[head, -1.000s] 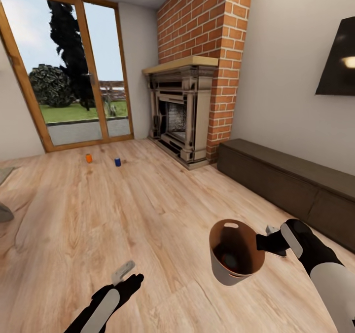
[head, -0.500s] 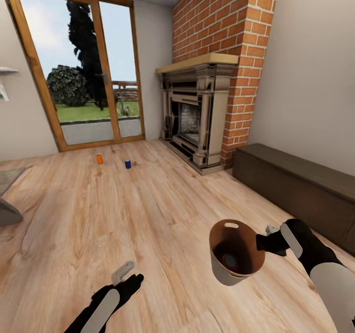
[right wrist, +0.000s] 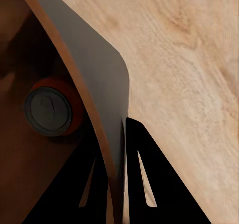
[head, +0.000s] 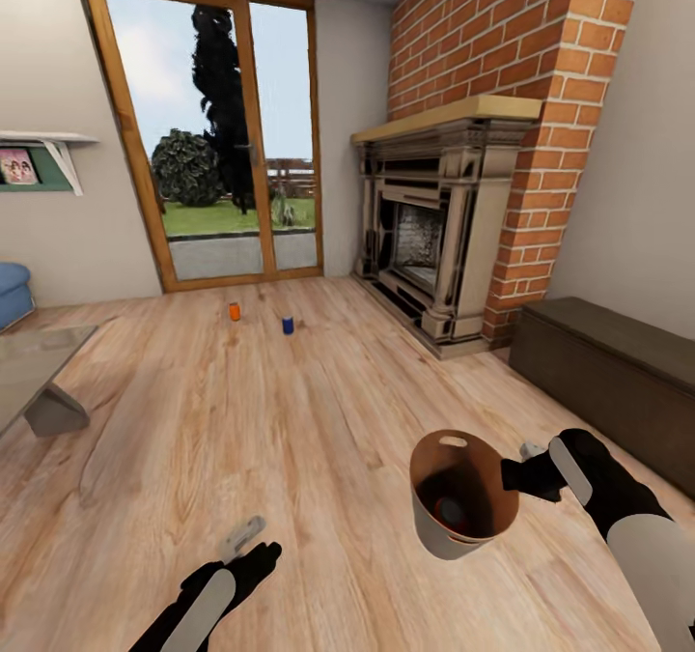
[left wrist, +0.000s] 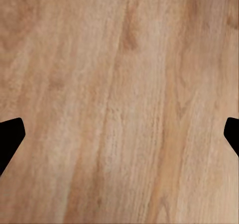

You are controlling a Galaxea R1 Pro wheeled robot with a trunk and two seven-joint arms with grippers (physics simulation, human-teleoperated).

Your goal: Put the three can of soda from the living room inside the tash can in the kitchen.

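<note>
My right jaws (head: 512, 476) are clamped on the rim of the tash can (head: 454, 507), one finger inside the wall and one outside, and I hold it up above the light wood floor (head: 290, 420) at my right side. In the right wrist view the bin's dark grey wall (right wrist: 99, 84) runs between my two dark fingers (right wrist: 144, 184), and the reddish can (right wrist: 52, 109) lies at the bottom of the brown inside, its grey metal top facing the camera; from the head view the same can (head: 450, 510) shows as a red spot deep in the bin. My left jaws (head: 241, 539) hang low over the floor at my left side, spread wide with nothing between them: in the left wrist view the two dark fingertips (left wrist: 10, 134) stand at opposite edges with bare planks between. Farther ahead, on the floor in front of the wood-framed glass doors (head: 227, 140), the orange can (head: 234, 311) and the blue can (head: 288, 325) stand upright, near each other but apart, the blue one nearer the ornate fireplace (head: 434, 237). The red-brick chimney (head: 521, 43) rises above it, and the long low dark cabinet (head: 618, 382) runs along the wall to my right. A low glass-topped table (head: 39, 372) sits at my left.
</note>
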